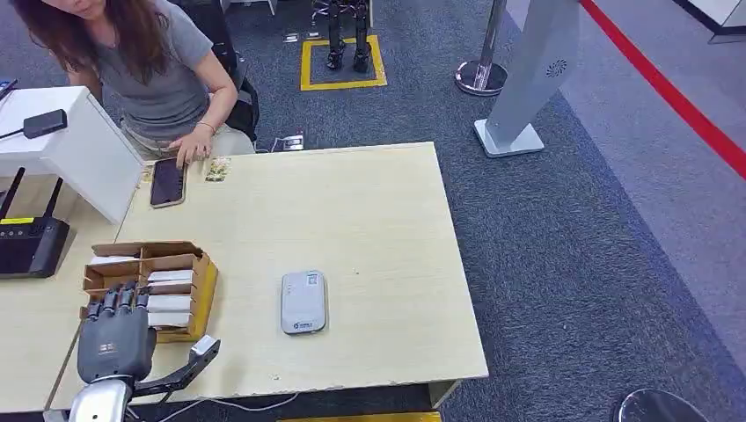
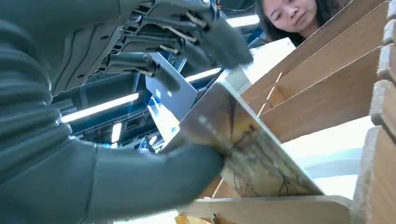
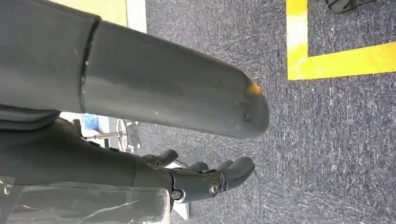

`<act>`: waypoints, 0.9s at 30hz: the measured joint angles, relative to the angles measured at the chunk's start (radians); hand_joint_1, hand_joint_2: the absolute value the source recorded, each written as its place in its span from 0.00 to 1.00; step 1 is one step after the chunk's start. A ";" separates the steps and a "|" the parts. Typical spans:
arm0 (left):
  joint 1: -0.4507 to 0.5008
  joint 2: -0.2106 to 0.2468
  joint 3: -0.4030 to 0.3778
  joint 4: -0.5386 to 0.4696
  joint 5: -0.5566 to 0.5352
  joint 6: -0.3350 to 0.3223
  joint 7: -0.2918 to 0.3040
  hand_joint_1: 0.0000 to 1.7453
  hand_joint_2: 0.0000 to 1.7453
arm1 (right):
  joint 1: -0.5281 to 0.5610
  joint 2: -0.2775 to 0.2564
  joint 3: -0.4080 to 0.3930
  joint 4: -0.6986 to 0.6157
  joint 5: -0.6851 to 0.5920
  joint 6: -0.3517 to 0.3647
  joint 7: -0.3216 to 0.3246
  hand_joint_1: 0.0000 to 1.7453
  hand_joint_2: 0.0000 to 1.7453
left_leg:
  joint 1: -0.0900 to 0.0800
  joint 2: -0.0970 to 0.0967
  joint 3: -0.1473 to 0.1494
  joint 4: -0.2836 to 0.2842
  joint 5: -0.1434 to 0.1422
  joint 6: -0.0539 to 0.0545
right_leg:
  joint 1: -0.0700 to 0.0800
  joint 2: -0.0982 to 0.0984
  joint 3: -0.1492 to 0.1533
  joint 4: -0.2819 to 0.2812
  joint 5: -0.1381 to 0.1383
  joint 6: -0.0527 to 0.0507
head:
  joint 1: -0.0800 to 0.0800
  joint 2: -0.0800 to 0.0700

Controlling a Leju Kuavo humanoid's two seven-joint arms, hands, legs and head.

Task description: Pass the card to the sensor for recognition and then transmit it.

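Note:
My left hand [image 1: 116, 338] reaches over the near end of a cardboard card box [image 1: 204, 290] at the table's left front. White cards [image 1: 169, 301] lie stacked in the box's slots. In the left wrist view the hand [image 2: 140, 154] pinches one card [image 2: 252, 154] between thumb and fingers, among the box's cardboard walls [image 2: 322, 98]. The grey-white sensor [image 1: 303, 301] lies flat on the table, to the right of the box. My right hand [image 3: 187, 177] hangs over the carpet with its fingers loosely apart and nothing in them.
A person sits at the table's far left, one hand beside a dark phone [image 1: 167, 181] and a small card [image 1: 217, 169]. A white box [image 1: 70, 149] and a black router [image 1: 31, 248] stand at the left. The wooden table [image 1: 378, 229] ends at the right above the carpet.

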 joint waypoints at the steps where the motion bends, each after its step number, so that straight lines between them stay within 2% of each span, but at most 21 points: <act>1: 0.000 0.000 -0.001 0.000 0.000 0.000 0.000 1.00 1.00 | 0.000 0.000 0.000 0.000 0.000 0.000 0.000 0.00 0.00 | 0.000 0.000 0.000 0.000 0.000 0.000 | 0.000 0.000 0.000 0.000 0.000 0.000 | 0.000 0.000; 10: 0.000 0.000 -0.010 -0.003 0.000 -0.011 -0.008 1.00 1.00 | -0.002 0.000 0.000 0.000 0.000 0.006 -0.002 0.00 0.00 | 0.000 0.000 0.000 0.000 0.000 0.000 | 0.000 0.000 0.000 0.000 0.000 0.000 | 0.000 0.000; 27: 0.001 -0.039 -0.006 -0.009 0.000 -0.011 -0.150 1.00 1.00 | -0.004 0.000 0.000 0.000 0.002 0.006 -0.013 0.00 0.00 | 0.000 0.000 0.000 0.000 0.000 0.000 | 0.000 0.000 0.000 0.000 0.000 0.000 | 0.000 0.000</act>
